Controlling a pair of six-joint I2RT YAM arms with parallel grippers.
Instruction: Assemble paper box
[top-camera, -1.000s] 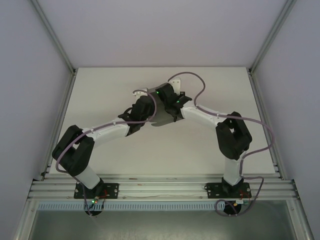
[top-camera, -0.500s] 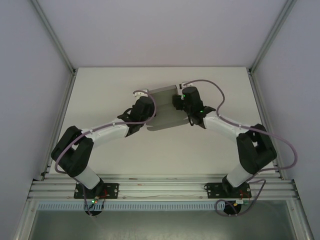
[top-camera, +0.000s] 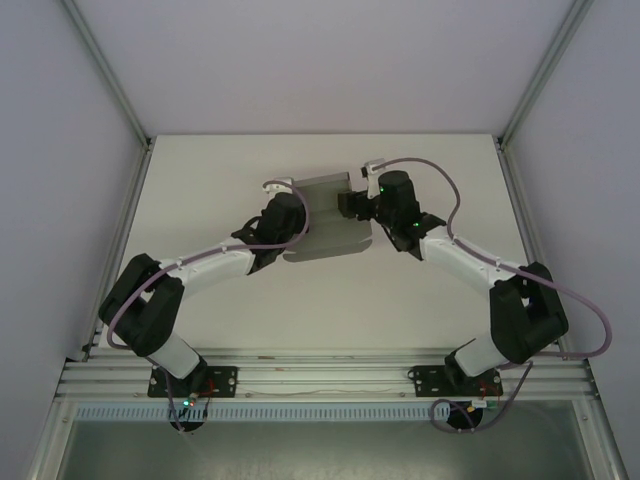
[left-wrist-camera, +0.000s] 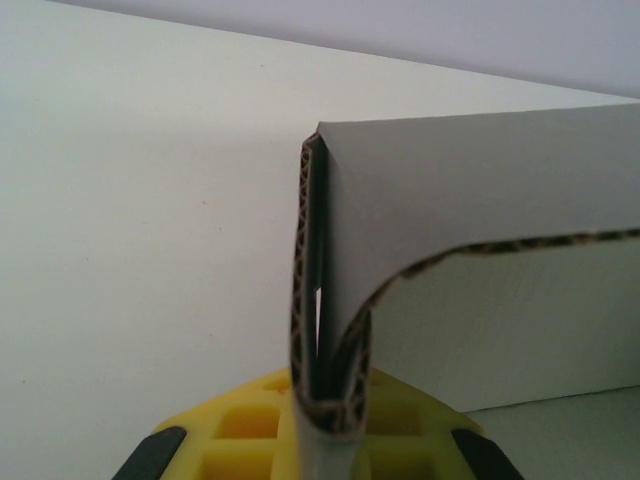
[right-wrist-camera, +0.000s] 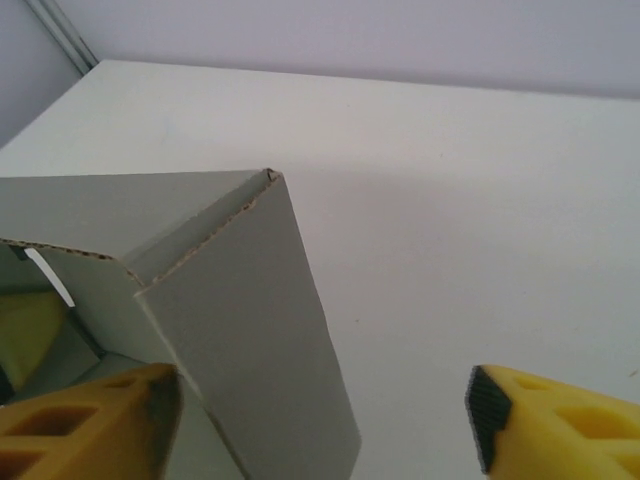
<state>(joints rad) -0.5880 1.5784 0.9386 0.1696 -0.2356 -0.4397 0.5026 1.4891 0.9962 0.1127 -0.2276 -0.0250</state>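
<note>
The white desk (top-camera: 200, 190) sits inside pale walls (top-camera: 320, 60) with metal frame posts (top-camera: 105, 75). The grey box (top-camera: 328, 225), partly folded, stands mid-desk toward the far side, its broad panel running left to right between the arms. The left gripper (left-wrist-camera: 322, 425) is clamped on its folded edge. The right gripper (right-wrist-camera: 320, 420) gapes wide at the box's other end, holding nothing.

Just above the frame's centre, the grey paper box (top-camera: 328, 228) sits between both arms over the white surface (top-camera: 200, 180), left pincer (top-camera: 297, 214) at its left edge, right pincer (top-camera: 352, 206) at its right.
</note>
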